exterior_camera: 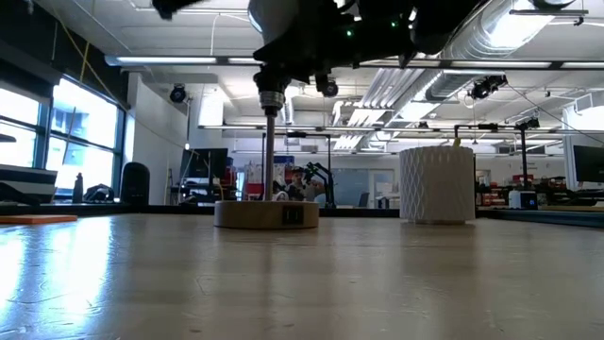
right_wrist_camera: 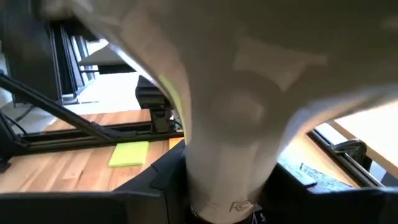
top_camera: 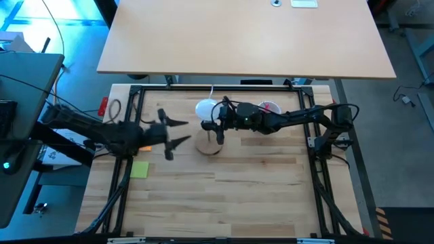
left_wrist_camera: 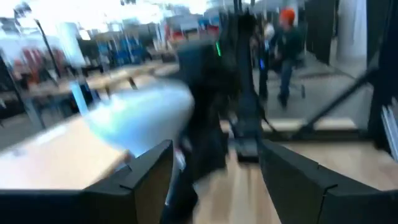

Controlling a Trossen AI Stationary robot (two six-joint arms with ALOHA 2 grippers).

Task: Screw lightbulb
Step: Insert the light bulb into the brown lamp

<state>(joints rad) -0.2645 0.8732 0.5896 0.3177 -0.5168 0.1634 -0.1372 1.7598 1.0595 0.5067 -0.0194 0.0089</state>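
Observation:
The white lightbulb [top_camera: 204, 108] stands globe up above the wooden disc [top_camera: 209, 145]. In the low view its neck [exterior_camera: 271, 94] meets the top of the disc's thin stem [exterior_camera: 270, 156]. My right gripper [top_camera: 218, 126] reaches in from the table's right and is shut on the bulb's lower part. My left gripper [top_camera: 186, 131] hovers open a short way left of the bulb, pointing level at it and touching nothing. The blurred bulb [left_wrist_camera: 143, 115] shows above its left finger in the left wrist view. My right gripper pinches the lightbulb's tapering lower part [right_wrist_camera: 230, 155], just above the screw neck, between its two fingers. The fingers come in about level from the table's right, one on each side. The bulb stays upright, its neck on the top of the disc's stem.
A white latticed cup [exterior_camera: 436, 184] with pink items [top_camera: 270, 107] stands behind my right arm at the far right. A yellow-green note [top_camera: 140, 169] lies near the left frame rail. A light wooden desk [top_camera: 244, 41] lies beyond the far edge. Bare boards fill the near half.

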